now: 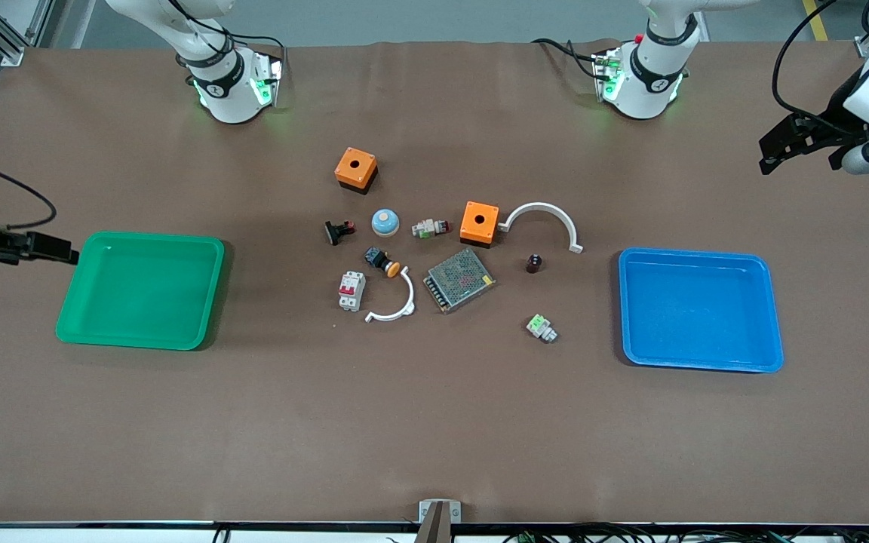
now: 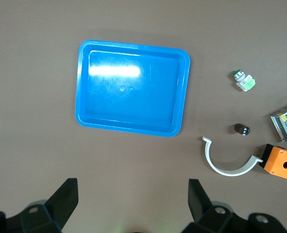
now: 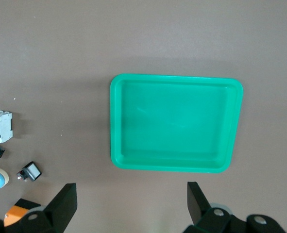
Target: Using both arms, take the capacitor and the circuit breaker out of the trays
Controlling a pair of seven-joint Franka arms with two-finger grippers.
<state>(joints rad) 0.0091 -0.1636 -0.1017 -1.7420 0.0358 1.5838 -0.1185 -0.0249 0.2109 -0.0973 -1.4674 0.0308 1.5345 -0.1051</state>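
Brown bench: capacitor and circuit breaker both sit in the central parts cluster, not in the green tray or blue tray; both trays look empty. Judging by that, removal looks done, right arm still drawing back. Left gripper hangs over the bench by blue, right gripper by green, jaws on both released, holding nothing. Next move: right arm goes on drawing back from the green tray.
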